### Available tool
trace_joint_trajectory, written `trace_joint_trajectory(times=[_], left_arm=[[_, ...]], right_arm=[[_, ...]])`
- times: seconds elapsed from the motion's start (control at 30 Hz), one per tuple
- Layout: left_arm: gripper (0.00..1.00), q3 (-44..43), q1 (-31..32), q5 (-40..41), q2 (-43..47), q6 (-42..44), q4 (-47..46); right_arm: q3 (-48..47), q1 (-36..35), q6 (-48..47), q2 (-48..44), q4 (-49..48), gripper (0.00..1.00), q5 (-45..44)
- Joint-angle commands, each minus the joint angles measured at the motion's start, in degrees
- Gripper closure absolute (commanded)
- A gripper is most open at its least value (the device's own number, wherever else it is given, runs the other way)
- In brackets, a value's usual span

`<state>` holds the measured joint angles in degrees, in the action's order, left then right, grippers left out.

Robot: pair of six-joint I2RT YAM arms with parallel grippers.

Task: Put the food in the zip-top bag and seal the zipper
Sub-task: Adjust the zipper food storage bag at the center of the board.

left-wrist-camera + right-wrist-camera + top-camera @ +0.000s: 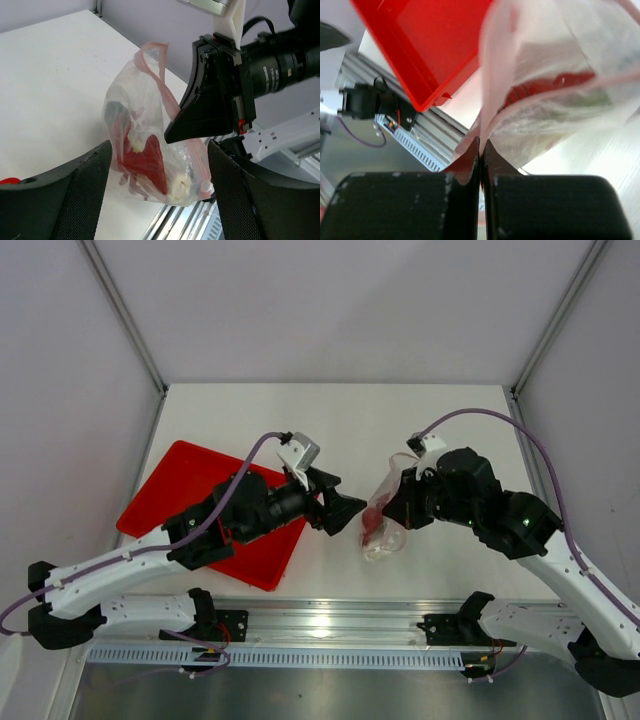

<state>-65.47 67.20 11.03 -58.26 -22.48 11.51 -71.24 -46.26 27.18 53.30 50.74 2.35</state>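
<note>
The clear zip-top bag [383,520] hangs upright between the arms, its bottom near the table. Inside it I see the red lobster [145,160], the white leek end [180,187] and a dark shape [116,111]. The pink-red zipper strip [162,90] runs up the bag's side and loops open at the top. My right gripper [481,150] is shut on the zipper edge [487,95], holding the bag up. My left gripper [350,512] is open and empty, its fingers [75,195] just to the left of the bag without touching it.
The red tray [215,510] lies under my left arm at the left, and its corner [420,50] shows in the right wrist view. The metal rail [320,625] runs along the table's near edge, just below the bag.
</note>
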Motion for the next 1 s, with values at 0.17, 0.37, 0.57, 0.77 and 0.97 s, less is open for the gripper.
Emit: trace_joint_trajectory(times=[0.17, 0.37, 0.57, 0.77, 0.97], left_arm=[[0.22, -4.23, 0.21, -9.09, 5.16, 22.28, 5.97], [0.19, -0.12, 0.21, -11.19, 10.61, 30.37, 8.09], [0.09, 3.07, 0.13, -20.41, 16.95, 34.43, 8.44], [0.01, 2.37, -1.8, -31.49, 16.26, 34.09, 9.85], [0.01, -2.54, -8.3, -50.54, 10.02, 30.93, 10.73]], right_arm=[[-5.75, 0.47, -22.24, 1.46, -0.3, 1.0, 24.7], [-6.19, 0.47, -29.63, 3.21, 4.19, 1.0, 39.73], [-7.6, -1.11, -30.35, 3.39, 4.98, 1.0, 53.52], [-7.16, -4.27, -27.53, 1.37, 4.1, 1.0, 59.43], [-5.4, -7.69, -24.28, -0.56, 1.56, 1.0, 64.01]])
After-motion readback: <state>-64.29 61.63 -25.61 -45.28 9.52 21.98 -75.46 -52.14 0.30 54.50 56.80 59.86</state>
